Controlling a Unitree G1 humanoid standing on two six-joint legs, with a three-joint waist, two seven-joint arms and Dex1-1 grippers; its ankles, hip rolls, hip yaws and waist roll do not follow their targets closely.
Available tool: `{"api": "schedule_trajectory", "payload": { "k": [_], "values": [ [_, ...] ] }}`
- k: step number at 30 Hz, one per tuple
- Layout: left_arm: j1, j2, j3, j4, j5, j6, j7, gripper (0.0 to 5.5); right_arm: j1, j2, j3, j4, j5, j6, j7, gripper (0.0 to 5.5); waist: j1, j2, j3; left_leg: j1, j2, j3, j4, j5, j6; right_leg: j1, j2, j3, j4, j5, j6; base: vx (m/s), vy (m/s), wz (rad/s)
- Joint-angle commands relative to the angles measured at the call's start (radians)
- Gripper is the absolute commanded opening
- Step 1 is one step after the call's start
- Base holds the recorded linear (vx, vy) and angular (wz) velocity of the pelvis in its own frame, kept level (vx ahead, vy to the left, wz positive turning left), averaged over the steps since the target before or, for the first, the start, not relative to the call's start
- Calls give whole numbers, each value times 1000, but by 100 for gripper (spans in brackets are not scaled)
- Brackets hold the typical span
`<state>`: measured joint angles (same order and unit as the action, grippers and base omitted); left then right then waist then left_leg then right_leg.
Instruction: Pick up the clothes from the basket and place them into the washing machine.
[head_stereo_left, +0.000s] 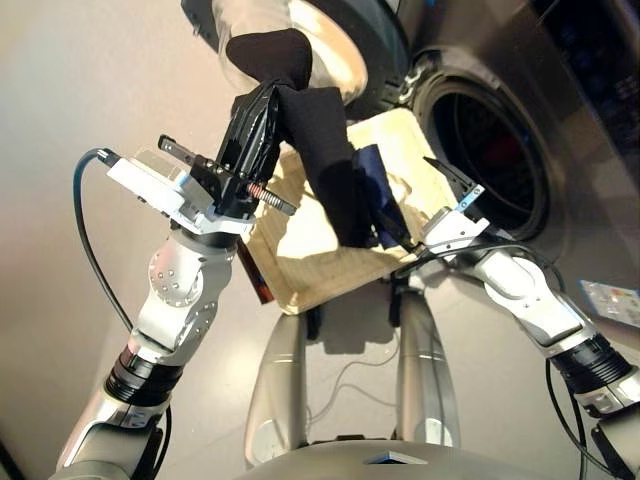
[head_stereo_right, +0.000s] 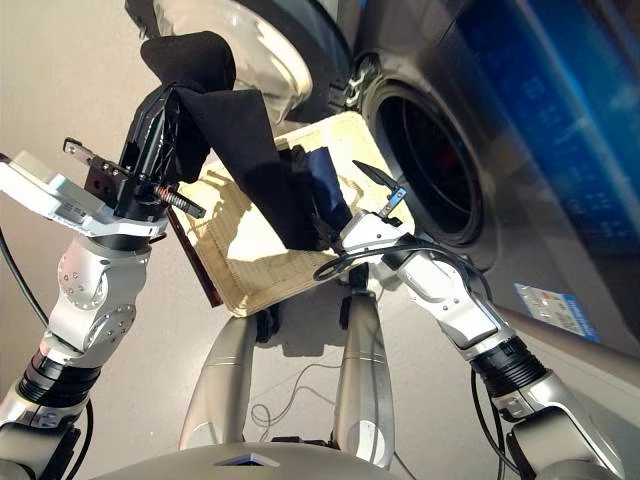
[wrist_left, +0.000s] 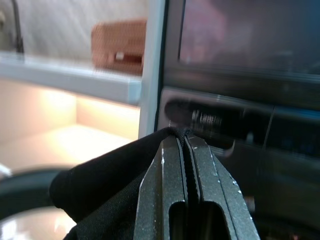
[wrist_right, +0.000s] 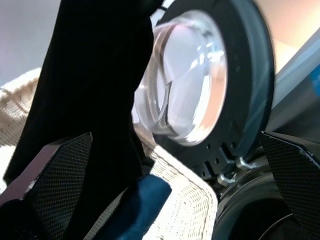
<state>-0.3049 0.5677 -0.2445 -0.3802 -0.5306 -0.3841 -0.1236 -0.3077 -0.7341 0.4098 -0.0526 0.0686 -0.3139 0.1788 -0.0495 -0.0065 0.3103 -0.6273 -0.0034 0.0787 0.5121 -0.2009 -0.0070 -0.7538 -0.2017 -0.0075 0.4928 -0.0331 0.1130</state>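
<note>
I read no text for certain: blurred pale lettering on dark panel (wrist_left: 210, 120); sticker (head_stereo_right: 553, 303) on machine front illegible.

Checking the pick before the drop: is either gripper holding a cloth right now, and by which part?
The left gripper pinches the black cloth near its upper end; the rest hangs down. The right gripper is open, holding nothing.

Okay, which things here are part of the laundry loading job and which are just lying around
Part of the job:
black cloth, held up by the left gripper
navy cloth, in the basket
basket
washing machine, door open
right gripper, open beside the basket

Just lying about:
brown box on a shelf
cable on the floor
</note>
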Motion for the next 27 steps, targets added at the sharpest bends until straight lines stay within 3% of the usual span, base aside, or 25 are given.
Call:
{"api": "schedule_trajectory", "payload": {
  "k": [1,3,8,11,21,27],
  "values": [
    [-58,-7,-22,-65,13,-49,-26,0,-16,33,47,-18,64,-22,41,550,5,-4,-80,37,-52,-14,-204,165,28,138,10,-51,-173,73,9,119,-39,-40],
    [-71,-11,-24,-69,11,-48,-27,0,-22,61,66,5,54,-13,37,550,6,-6,-84,64,-52,-15,-237,185,26,166,10,-52,-204,87,8,82,-32,16],
    [-151,-74,-91,-92,-19,-39,-5,0,-46,254,153,178,156,26,25,550,20,4,-94,139,-53,-29,-296,207,22,249,6,-69,-254,94,8,68,-26,72],
    [-195,-94,-132,-101,-26,-32,13,0,-106,317,207,216,120,33,-6,550,26,10,-96,159,-53,-35,-308,212,21,270,6,-72,-263,95,7,17,-4,5],
    [-259,-151,-196,-117,-82,-9,46,0,-193,395,238,201,159,58,-75,550,34,9,-119,204,-40,-46,-353,230,11,333,18,-79,-330,108,8,0,0,0],
    [-255,-159,-199,-153,-110,2,70,0,-202,444,200,250,143,71,-187,550,38,0,-138,229,-37,-46,-366,229,8,380,24,-77,-381,123,9,0,0,0]
  ]
}}
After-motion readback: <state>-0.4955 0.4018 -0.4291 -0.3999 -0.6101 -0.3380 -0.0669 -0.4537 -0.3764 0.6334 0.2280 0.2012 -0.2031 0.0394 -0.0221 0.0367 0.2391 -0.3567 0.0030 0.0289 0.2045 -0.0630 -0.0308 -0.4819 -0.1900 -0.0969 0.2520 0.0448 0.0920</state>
